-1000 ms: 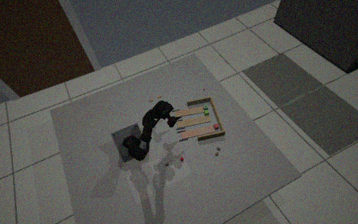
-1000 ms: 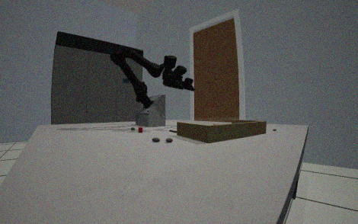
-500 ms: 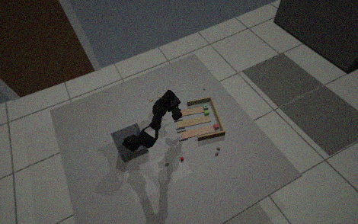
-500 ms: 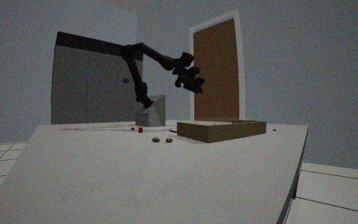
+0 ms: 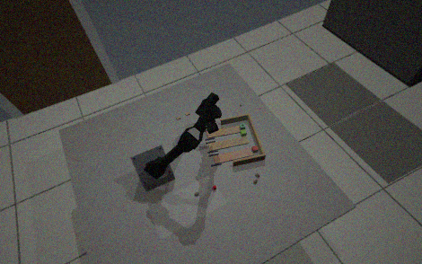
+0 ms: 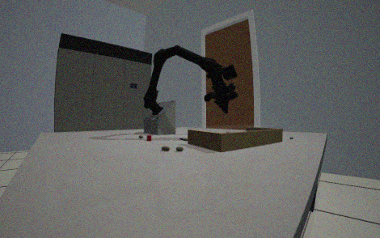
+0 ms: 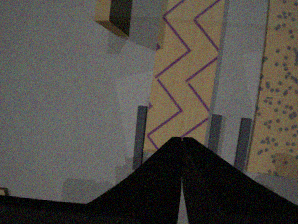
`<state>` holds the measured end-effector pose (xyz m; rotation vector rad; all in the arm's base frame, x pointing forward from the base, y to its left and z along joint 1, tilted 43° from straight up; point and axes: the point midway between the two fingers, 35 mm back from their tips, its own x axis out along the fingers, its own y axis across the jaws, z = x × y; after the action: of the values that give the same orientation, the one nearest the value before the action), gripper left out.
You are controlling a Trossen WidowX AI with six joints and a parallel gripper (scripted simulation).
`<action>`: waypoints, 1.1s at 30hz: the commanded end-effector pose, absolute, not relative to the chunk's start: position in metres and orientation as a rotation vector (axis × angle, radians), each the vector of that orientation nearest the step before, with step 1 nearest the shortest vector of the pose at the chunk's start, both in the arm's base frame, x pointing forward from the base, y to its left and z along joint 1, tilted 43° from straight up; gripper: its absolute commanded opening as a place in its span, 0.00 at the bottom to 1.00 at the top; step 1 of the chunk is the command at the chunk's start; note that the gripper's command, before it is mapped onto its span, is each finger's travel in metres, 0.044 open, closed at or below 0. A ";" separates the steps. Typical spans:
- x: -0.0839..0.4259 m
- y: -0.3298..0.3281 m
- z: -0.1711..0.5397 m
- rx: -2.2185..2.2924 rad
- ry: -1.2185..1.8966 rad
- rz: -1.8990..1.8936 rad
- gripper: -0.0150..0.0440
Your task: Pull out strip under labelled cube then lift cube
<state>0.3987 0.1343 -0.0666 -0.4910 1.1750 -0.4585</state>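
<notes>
Overhead, side and wrist views of the arm above an open wooden tray (image 5: 259,140). The tray, walled on three sides, holds three tan strips side by side, each ending in dark tabs at the open side, toward 9 o'clock of the tray in the overhead view. The zigzag strip (image 7: 181,63), marked with a purple zigzag line, lies along the tray's 12 o'clock wall; beside it lies the speckled strip (image 7: 282,76), dotted with small dark flecks; the plain strip (image 5: 233,155) lies at the 6 o'clock side. Two green cubes (image 5: 242,129) sit close together at the far end of the zigzag strip, and a red cube (image 5: 255,148) sits at the far end of the plain strip; no label can be read at this size, so the labelled cube cannot be told. The gripper (image 7: 181,183) hangs above the tabs of the zigzag strip with its fingers shut together, a thin slit between them, holding nothing. Small loose bits (image 5: 256,178) lie on the mat at 6 o'clock of the tray.
</notes>
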 end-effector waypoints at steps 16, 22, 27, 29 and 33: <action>0.401 0.116 -0.113 -0.418 1.341 -0.700 0.25; 0.402 0.110 -0.121 -0.418 1.341 -0.700 0.25; 0.403 0.104 -0.126 -0.418 1.341 -0.700 0.25; 0.403 0.101 -0.129 -0.418 1.341 -0.700 0.25; 0.404 0.097 -0.133 -0.418 1.341 -0.700 0.25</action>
<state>0.4063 0.1029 -0.1271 -0.4025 1.3355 -0.6965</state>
